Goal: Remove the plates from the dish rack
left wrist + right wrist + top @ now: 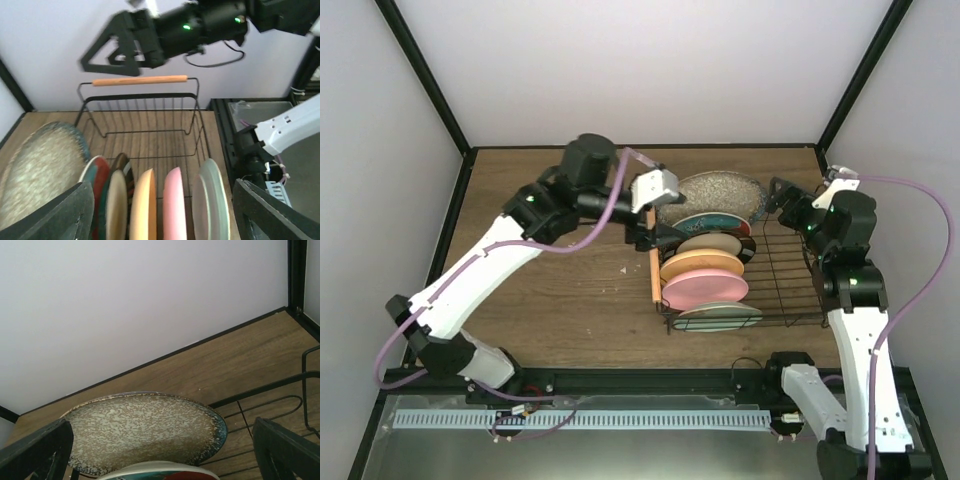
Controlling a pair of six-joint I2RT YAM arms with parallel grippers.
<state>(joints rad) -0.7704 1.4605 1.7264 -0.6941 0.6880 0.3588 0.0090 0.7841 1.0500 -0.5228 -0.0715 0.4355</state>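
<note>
Seven plates (705,266) stand on edge in the dish rack's (790,282) left half, with the left gripper (644,236) beside the rack's far-left corner.

Top view: high above the near edge, looking down on the surface (570,300). Wrist views: close; left faces across the dish rack (140,81), right faces rearward. All share the grey speckled plate (145,427).

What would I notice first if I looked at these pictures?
Probably the row of colourful plates standing on edge in the black wire dish rack on the right side of the table, with a big speckled plate at the far end. Next come the two robot arms: the left gripper hovers open at the rack's left side by the plates, and the right gripper is open near the rack's far right corner.
</note>
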